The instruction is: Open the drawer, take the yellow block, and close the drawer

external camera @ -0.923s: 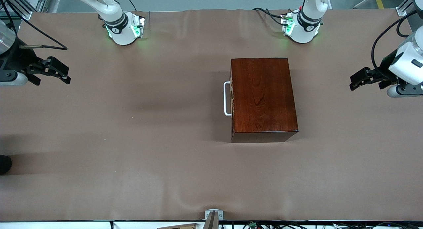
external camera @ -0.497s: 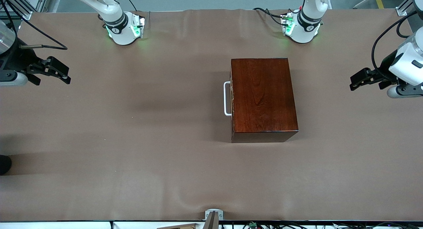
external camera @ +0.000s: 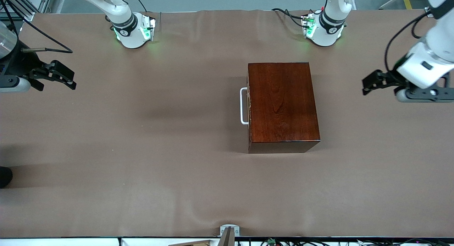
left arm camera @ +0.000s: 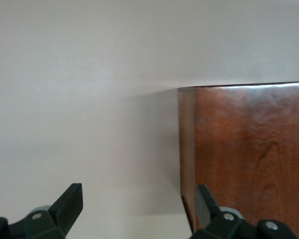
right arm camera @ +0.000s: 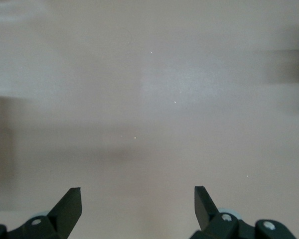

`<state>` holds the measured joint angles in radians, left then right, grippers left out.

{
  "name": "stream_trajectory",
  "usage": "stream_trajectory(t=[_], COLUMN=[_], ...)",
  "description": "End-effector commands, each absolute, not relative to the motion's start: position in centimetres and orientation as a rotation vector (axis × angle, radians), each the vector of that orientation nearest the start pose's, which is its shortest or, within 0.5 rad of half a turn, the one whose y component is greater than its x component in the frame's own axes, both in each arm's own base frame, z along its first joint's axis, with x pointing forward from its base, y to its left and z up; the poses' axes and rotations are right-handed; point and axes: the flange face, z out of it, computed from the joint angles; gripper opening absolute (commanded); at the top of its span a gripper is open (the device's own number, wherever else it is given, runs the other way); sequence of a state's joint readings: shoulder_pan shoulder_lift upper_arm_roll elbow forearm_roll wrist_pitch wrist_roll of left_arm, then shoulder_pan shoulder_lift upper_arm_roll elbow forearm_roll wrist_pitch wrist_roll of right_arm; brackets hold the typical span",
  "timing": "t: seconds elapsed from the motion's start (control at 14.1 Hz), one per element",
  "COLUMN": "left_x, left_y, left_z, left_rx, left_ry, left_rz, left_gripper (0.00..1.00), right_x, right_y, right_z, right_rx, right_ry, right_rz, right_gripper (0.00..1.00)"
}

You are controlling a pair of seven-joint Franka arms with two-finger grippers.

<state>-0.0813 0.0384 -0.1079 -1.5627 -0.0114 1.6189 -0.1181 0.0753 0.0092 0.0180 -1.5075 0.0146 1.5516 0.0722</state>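
Note:
The glossy dark mahogany box (external camera: 282, 105) stands on the table nearer the left arm's end. Its drawer is shut flush, and the white loop handle (external camera: 243, 106) faces the right arm's end. The yellow block is hidden. My left gripper (external camera: 367, 86) hangs open over bare table past the box's back, toward the left arm's end. The left wrist view shows the box's (left arm camera: 249, 149) top corner beside my open left gripper (left arm camera: 138, 204). My right gripper (external camera: 69, 81) waits open over the table's edge at the right arm's end. My right gripper (right arm camera: 138, 204) has only table beneath it.
Brown cloth (external camera: 142, 150) covers the table, with wide bare room between the handle and the right arm's end. A small metal bracket (external camera: 229, 231) sits at the table edge nearest the camera. Cables (external camera: 287, 13) lie by the left arm's base.
The left arm has swung its gripper a little toward the box. The right arm and the box have not moved.

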Motion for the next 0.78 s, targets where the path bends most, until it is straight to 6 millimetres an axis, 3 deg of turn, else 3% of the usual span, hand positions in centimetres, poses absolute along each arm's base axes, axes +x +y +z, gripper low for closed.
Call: stream_trajectory(t=[0.0,0.07,0.57,0.71], left_x=[55.6,55.3,51.5,49.8], left_y=[-17.1,-20.2,-40.5,-45.2], left_z=[62.7,62.8,58.3,56.3], left_rx=[-3.194,-3.212,-3.267,-3.283], left_ry=[0.189,0.140,-0.329,-0.313], left_rz=[-0.068,-0.061,0.142,0.146], left_gripper=[1.00,1.00,1.00,1.00], right_x=[55.4,55.3,55.4,55.3], right_y=[5.4,5.6,5.4,5.4], right_z=[65.0,65.0,65.0,64.9], right_rx=[-3.137,-3.137,-3.137,-3.138], right_ry=[-0.019,-0.024,-0.017,-0.017], right_rz=[-0.065,-0.058,-0.057,-0.053], right_gripper=[1.00,1.00,1.00,1.00])
